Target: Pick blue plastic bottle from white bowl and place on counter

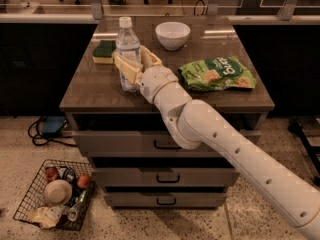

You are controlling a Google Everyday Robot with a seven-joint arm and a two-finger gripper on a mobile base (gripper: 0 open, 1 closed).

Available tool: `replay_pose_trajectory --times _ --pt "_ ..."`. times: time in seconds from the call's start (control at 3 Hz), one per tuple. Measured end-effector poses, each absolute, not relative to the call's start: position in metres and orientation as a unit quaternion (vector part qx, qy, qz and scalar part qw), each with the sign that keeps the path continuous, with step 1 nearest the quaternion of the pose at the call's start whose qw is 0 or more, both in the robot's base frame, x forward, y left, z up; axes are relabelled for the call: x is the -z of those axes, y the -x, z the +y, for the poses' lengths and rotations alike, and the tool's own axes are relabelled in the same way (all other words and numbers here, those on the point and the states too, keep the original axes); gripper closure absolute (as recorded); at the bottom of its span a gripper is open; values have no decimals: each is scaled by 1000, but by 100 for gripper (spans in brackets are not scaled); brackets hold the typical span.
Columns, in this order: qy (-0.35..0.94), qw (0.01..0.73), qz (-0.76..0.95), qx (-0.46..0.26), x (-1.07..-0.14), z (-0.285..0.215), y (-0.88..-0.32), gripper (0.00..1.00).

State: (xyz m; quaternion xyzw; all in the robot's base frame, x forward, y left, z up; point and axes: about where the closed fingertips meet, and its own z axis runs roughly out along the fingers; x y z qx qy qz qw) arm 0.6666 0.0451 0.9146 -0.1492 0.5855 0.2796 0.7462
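The blue plastic bottle, clear with a white cap, stands upright on the left part of the counter. My gripper reaches in from the right at the bottle's mid-height. Its jaws are open, one finger crossing in front of the bottle and the other just behind and to its right. The near finger hides the bottle's lower label. The white bowl sits empty at the back middle of the counter, apart from the bottle and gripper.
A green-and-yellow sponge lies just behind and left of the bottle. A green snack bag lies on the right side. Three drawers are below. A wire basket of items sits on the floor at left.
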Motion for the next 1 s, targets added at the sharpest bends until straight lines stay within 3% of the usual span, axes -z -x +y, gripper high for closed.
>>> replay_pose_trajectory --times 0.33,0.67,1.0 --pt "149 746 585 -280 -915 45 -667 13" --pt "150 746 585 -280 -915 46 -666 0" --pt "150 746 585 -280 -915 46 -666 0"
